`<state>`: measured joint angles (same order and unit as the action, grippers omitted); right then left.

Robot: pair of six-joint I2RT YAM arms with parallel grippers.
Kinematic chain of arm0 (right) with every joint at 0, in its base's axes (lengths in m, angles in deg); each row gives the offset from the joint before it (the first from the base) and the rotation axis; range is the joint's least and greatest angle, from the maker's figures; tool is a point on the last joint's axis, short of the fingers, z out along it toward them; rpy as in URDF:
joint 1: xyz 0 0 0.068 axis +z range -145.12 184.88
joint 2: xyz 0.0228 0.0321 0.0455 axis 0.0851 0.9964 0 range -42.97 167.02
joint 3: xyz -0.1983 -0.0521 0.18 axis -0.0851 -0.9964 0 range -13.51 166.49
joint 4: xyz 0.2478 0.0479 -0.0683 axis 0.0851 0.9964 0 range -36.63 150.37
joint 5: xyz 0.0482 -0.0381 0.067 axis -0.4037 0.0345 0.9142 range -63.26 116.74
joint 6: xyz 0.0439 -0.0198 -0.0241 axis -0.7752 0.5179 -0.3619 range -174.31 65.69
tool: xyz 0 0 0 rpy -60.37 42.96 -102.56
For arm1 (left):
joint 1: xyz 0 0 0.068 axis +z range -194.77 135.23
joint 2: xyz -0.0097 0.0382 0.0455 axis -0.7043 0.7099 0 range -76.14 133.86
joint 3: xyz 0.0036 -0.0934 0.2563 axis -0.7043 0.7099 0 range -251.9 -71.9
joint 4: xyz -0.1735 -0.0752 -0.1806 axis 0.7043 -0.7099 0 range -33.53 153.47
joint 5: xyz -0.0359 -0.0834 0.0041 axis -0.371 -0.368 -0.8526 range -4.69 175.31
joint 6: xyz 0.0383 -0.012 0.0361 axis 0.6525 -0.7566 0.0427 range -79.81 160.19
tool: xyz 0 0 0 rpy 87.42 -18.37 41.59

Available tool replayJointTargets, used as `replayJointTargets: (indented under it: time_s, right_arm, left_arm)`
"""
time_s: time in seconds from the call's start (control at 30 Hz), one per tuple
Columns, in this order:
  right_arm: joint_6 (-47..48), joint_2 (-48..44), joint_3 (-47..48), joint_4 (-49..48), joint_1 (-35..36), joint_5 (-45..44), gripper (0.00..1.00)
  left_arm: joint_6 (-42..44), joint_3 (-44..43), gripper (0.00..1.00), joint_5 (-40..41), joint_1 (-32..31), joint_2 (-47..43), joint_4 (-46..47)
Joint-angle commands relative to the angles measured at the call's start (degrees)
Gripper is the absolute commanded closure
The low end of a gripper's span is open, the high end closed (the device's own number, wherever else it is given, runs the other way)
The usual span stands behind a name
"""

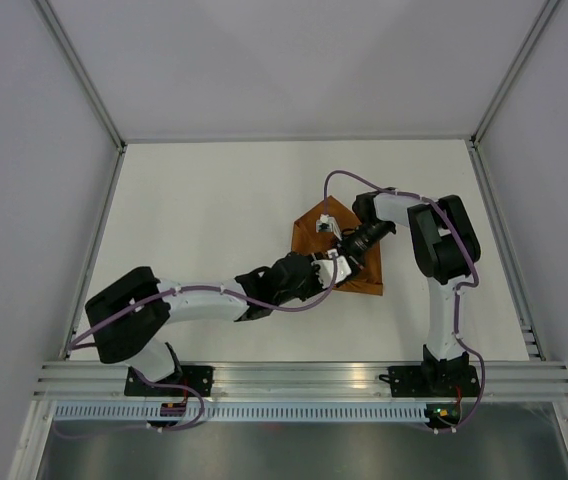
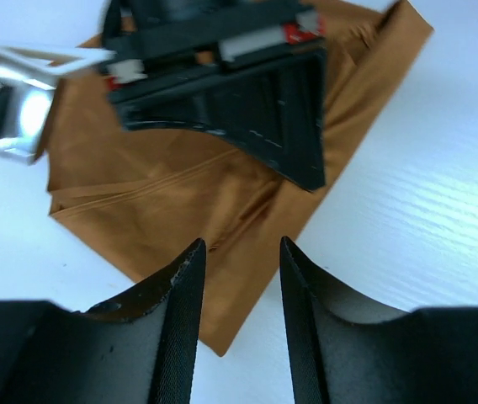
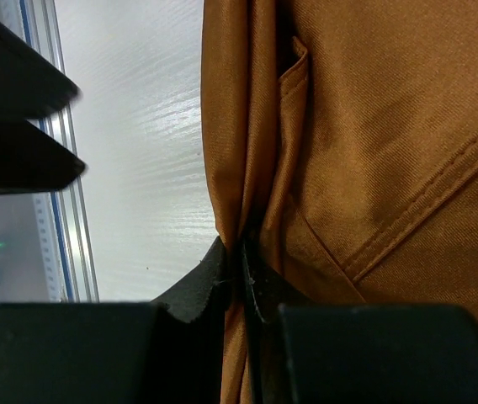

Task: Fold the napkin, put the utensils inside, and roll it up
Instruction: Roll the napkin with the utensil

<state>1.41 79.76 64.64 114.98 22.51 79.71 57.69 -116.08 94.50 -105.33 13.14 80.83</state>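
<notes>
The rust-brown napkin [image 1: 316, 216] lies folded and rumpled on the white table, right of centre. My right gripper [image 3: 241, 261] is shut on a bunched fold along the napkin's [image 3: 390, 126] edge, and cloth runs up between its jaws. My left gripper [image 2: 239, 252] hovers open just over the napkin's [image 2: 163, 194] near corner, with nothing between its fingers [image 2: 187, 286]. In the top view both grippers meet over the cloth, the left gripper [image 1: 326, 274] just in front of the right gripper [image 1: 332, 250]. The right gripper's black body [image 2: 247, 101] fills the upper left wrist view. The utensils are out of view.
The white table [image 1: 204, 220] stretches to the left and back, bounded by grey walls. An aluminium rail [image 1: 304, 378] runs along the near edge and also appears as the rail [image 3: 64, 210] in the right wrist view.
</notes>
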Motion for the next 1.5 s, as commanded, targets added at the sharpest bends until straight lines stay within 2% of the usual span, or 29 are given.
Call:
replayJointTargets:
  time_s: [0.0, 0.17, 0.53, 0.83, 0.97, 1.07, 1.23, 1.37, 1.47]
  right_arm:
    - [3.0, 2.8, 0.2, -1.8, -0.1, -5.1, 0.85]
    - [2.5, 3.7, 1.0, -1.3, -0.1, -5.4, 0.85]
    - [2.6, 5.7, 3.0, 0.3, -0.3, -5.3, 0.85]
    - [3.2, 7.1, 4.0, 1.6, -0.5, -5.9, 0.86]
    - [3.5, 7.5, 4.4, 2.1, -0.7, -6.0, 0.86]
    - [3.9, 8.1, 4.9, 2.6, -0.7, -5.9, 0.86]
    - [4.4, 8.7, 5.6, 3.6, -0.8, -5.8, 0.85]
    - [4.4, 7.8, 6.0, 3.7, -0.8, -5.9, 0.78]
    - [3.8, 6.2, 6.3, 3.6, -1.1, -5.6, 0.67]
  left_arm:
    - [8.3, -2.1, 0.54, 0.5, -2.4, 3.1, 2.0]
    - [11.2, -2.3, 0.51, -0.8, -4.5, 5.9, 2.8]
    - [18.6, -3.5, 0.46, 0.4, -4.7, 15.0, 8.8]
    - [19.9, -5.9, 0.46, -1.5, -3.9, 18.7, 6.1]
    - [19.1, -8.0, 0.55, -4.6, -3.5, 19.4, -1.3]
    - [16.8, -10.2, 0.69, -7.4, -2.6, 19.9, -7.3]
    - [15.3, -13.2, 0.85, -12.9, -1.3, 20.7, -14.1]
    - [13.4, -15.5, 0.92, -17.3, -0.3, 20.9, -18.8]
    - [12.4, -16.3, 0.96, -20.0, 0.2, 21.1, -20.8]
